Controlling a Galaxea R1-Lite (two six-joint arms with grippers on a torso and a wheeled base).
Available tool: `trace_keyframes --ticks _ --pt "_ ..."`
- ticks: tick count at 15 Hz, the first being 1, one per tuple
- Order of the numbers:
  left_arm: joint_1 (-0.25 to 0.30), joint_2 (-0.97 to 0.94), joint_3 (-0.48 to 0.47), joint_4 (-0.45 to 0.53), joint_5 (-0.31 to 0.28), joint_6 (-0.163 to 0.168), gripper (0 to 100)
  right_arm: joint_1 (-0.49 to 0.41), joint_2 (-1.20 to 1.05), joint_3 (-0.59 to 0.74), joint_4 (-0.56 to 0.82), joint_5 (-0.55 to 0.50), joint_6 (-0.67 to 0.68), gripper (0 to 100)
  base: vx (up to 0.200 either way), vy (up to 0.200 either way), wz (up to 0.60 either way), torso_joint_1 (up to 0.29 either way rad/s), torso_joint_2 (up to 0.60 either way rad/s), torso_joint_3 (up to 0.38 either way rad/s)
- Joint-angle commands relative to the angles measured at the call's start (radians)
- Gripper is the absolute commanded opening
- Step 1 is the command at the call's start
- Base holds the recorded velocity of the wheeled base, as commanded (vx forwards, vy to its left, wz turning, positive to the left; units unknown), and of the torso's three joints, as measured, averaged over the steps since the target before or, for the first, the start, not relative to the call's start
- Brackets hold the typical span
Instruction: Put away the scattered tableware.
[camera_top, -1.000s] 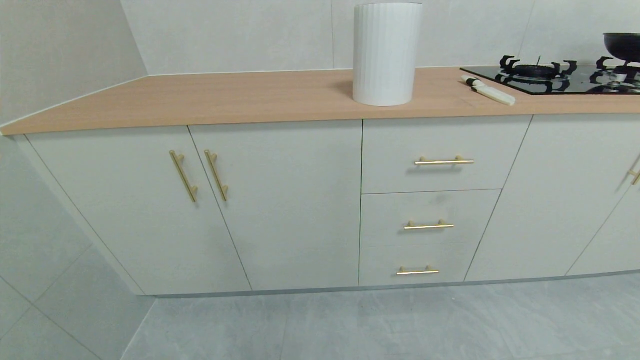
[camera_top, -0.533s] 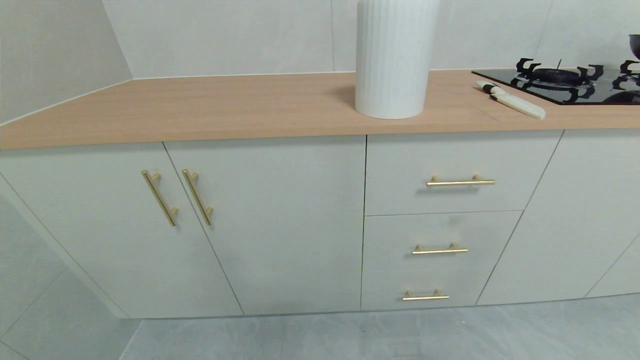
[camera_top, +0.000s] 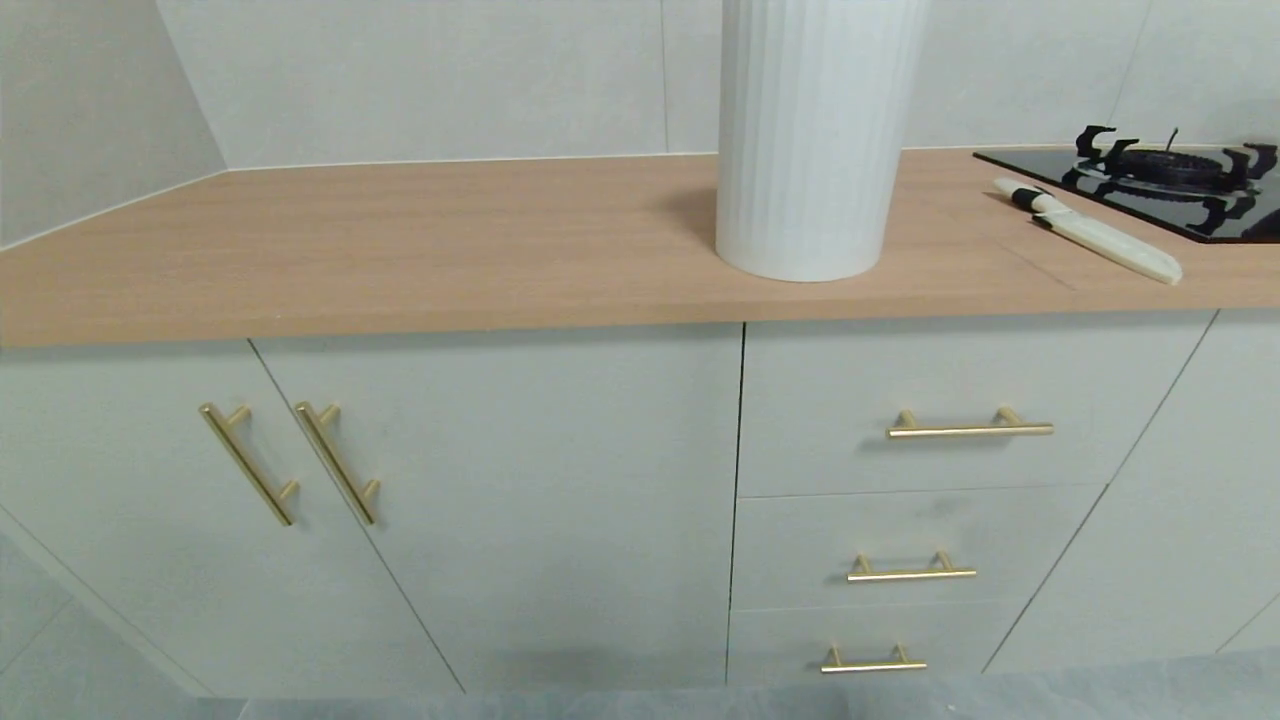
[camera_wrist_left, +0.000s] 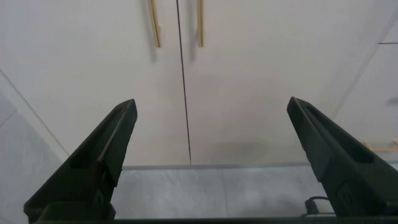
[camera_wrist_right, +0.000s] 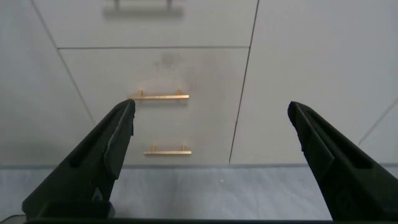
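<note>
A cream knife with a black band on its handle (camera_top: 1090, 236) lies on the wooden counter (camera_top: 450, 250) at the right, just in front of the black gas hob (camera_top: 1170, 185). A tall white ribbed canister (camera_top: 808, 140) stands on the counter left of the knife. My left gripper (camera_wrist_left: 211, 112) hangs open low in front of the double cabinet doors (camera_wrist_left: 180, 81), nothing between its fingers. My right gripper (camera_wrist_right: 211, 115) is open too, facing the lower drawers (camera_wrist_right: 158, 96) with nothing in it.
Below the counter are two doors with gold bar handles (camera_top: 290, 465) on the left and a stack of three drawers with gold handles (camera_top: 968, 428) in the middle. Grey tiled walls close the left corner. Grey floor (camera_wrist_left: 211, 186) runs along the cabinet base.
The whole head view has shifted: the camera has come closer to the counter, so cabinets, canister and knife look larger and lower. The things themselves have not moved.
</note>
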Motion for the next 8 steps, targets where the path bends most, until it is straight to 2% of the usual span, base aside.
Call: trace_keyframes --ticks 1,2,8 --pt "0.000 0.000 0.000 0.000 0.001 0.000 100 0.001 0.002 0.000 0.000 0.000 0.000 100 0.200 0.000 0.00 -0.002 0.01 -0.002" --pt "0.000 0.000 0.000 0.000 0.001 0.000 100 0.001 0.002 0.000 0.000 0.000 0.000 100 0.200 0.000 0.00 -0.002 0.00 0.002" --pt "0.000 0.000 0.000 0.000 0.001 0.000 100 0.001 0.002 0.000 0.000 0.000 0.000 100 0.000 0.000 0.00 0.000 0.00 0.000"
